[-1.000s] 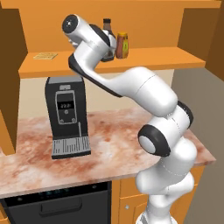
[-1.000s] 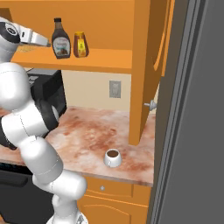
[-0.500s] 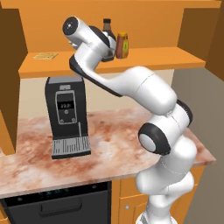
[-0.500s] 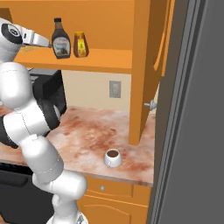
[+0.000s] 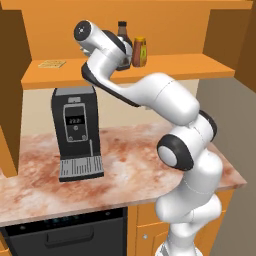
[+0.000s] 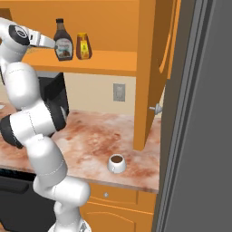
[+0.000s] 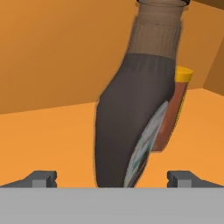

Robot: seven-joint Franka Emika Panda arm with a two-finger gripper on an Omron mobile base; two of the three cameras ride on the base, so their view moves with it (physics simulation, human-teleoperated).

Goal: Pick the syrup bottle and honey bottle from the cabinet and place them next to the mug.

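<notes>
Here we are at the cabinet (image 6: 149,68), and nothing has been delivered yet: both bottles stand upright on the open shelf. The syrup bottle (image 6: 63,41) is the tall dark one on the left, and the honey bottle (image 6: 83,46) sits just beside it on the right, seen from the right base camera. Down on the counter (image 6: 90,136), the mug (image 6: 117,163) with its dark drink waits near the front edge, well apart from the shelf and with no bottle beside it.

The gripper (image 7: 111,178) is level with the shelf and lined up on the syrup bottle (image 7: 135,109). In the hand view the dark body of the bottle rises right between the two fingertips (image 7: 41,178), one on each side, with clear gaps to the bottle. So the fingers are spread wide and hold nothing. The honey bottle (image 7: 175,111) peeks out behind the syrup on the right.

From the left base camera, the arm reaches up from the lower right and the hand covers most of the syrup bottle (image 5: 122,31), with the honey bottle (image 5: 139,51) just to its right. A coffee machine (image 5: 76,131) stands on the counter below.

My read: this is the approach for the first pick. Still to come are the squeeze on the syrup, the carry down to the mug, then the same trip for the honey.
</notes>
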